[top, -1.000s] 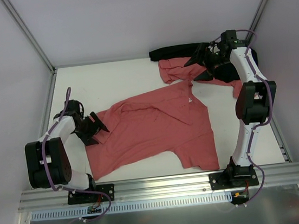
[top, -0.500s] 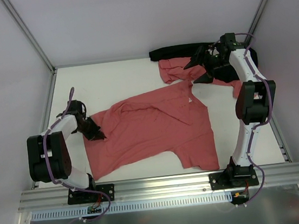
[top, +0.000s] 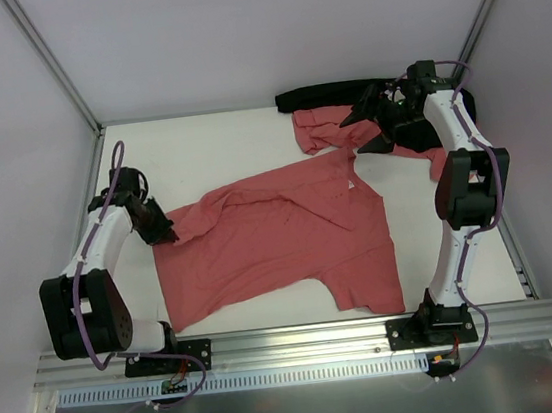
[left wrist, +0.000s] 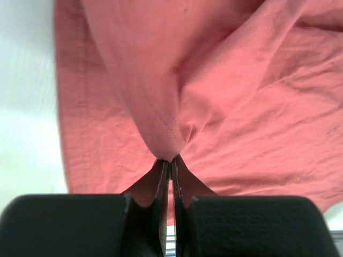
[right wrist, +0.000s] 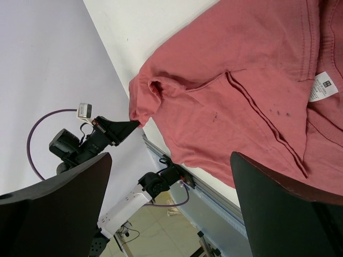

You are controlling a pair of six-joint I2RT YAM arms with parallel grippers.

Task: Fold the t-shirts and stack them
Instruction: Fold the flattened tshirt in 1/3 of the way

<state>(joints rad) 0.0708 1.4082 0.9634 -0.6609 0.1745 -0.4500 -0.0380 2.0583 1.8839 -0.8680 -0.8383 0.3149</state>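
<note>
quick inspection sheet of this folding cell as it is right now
surface: white table, no stains seen
job's things: spread t-shirt, wrinkled, mid-table; crumpled t-shirt at the far right
clutter: black cloth along the far edge
grippers: left tool shut on the spread t-shirt's left edge; right tool open, by the crumpled t-shirt
cables: purple cables looped along both arms
surroundings: white walls, metal frame posts, rail at the near edge
</note>
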